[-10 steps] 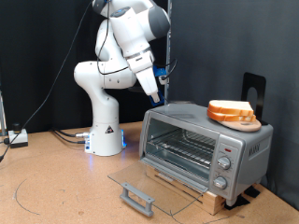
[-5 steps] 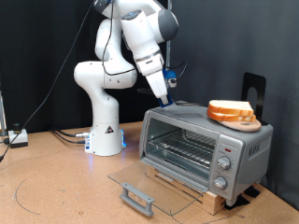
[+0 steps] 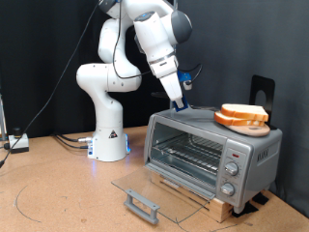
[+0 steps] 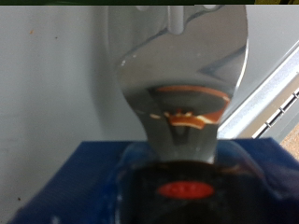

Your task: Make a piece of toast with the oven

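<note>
Since 1 second ago the arm has swung toward the exterior view's right and dipped, so the hand (image 3: 182,102) now sits just above the oven's roof, close beside the stacked bread; the stack itself has shifted slightly to the right. Going from the exterior view's left: the white robot base (image 3: 108,135) stands on the brown table (image 3: 58,188), with cables trailing off toward the table's left edge. Next comes the glass door (image 3: 154,193), already dropped fully open and lying flat in front of the oven (image 3: 212,155), its grey bar handle (image 3: 142,204) nearest the camera. Inside the oven the wire rack (image 3: 185,155) is bare; no bread is in the cavity as far as the exterior view shows. On the roof, toward the right, lie 2 slices, resting on a round wooden board, not yet inside. So, in my judgement, only the door-opening is done; loading the bread, shutting the door and setting the 2 knobs (image 3: 232,173) all remain. The hand carries a flat blue-handled tool, and the wrist view shows its shiny blade (image 4: 177,70), with the orange crust mirrored in it. The fingers are clenched on the tool.
</note>
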